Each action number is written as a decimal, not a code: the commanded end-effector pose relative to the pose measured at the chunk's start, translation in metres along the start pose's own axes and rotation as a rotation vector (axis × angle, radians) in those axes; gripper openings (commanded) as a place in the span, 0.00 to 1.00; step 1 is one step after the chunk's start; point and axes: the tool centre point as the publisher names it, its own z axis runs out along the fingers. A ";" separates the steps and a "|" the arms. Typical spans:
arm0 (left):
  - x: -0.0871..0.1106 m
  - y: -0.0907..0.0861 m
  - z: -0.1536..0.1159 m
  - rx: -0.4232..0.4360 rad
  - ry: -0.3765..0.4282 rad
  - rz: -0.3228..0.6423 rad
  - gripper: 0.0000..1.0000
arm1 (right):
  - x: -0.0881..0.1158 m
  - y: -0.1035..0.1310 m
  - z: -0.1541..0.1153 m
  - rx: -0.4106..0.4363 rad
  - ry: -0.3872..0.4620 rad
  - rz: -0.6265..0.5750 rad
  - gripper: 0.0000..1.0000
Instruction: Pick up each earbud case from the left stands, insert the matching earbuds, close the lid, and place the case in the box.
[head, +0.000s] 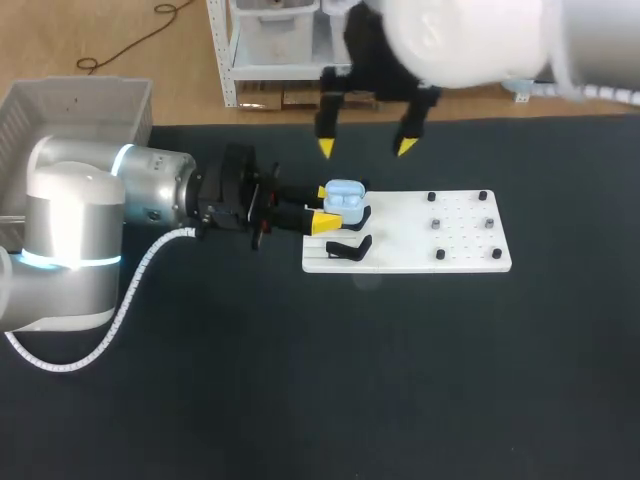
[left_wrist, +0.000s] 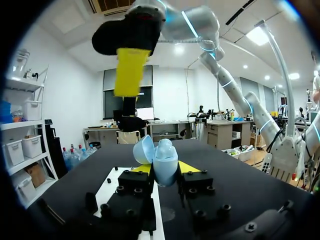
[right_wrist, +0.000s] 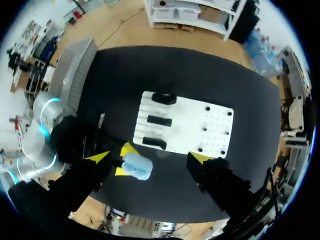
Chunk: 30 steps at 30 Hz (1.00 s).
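My left gripper (head: 325, 207) is shut on a light-blue earbud case (head: 345, 194) with its lid open, held over the left end of the white board (head: 420, 258). In the left wrist view the case (left_wrist: 163, 161) stands between my yellow tips (left_wrist: 189, 167), lid tilted back. My right gripper (head: 364, 148) hangs above the case, wide open and empty. One of its fingers (left_wrist: 129, 70) shows overhead in the left wrist view. From the right wrist view the case (right_wrist: 137, 167) lies below, between my spread fingertips (right_wrist: 201, 159).
Black stands (right_wrist: 159, 120) line the board's left part; one (head: 348, 250) lies just in front of the case. Small dark pegs (head: 436, 224) dot the board's right part. A grey box (head: 80, 110) sits at the far left corner of the black table.
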 end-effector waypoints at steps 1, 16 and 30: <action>0.000 0.000 0.000 0.001 0.001 0.000 0.00 | -0.001 -0.017 0.013 -0.033 -0.062 0.030 1.00; 0.000 0.000 0.000 0.001 0.001 0.000 0.00 | 0.000 -0.025 0.043 -0.029 0.003 0.066 1.00; 0.000 0.000 0.000 0.001 0.001 0.000 0.00 | 0.018 -0.022 0.039 -0.028 0.051 0.067 1.00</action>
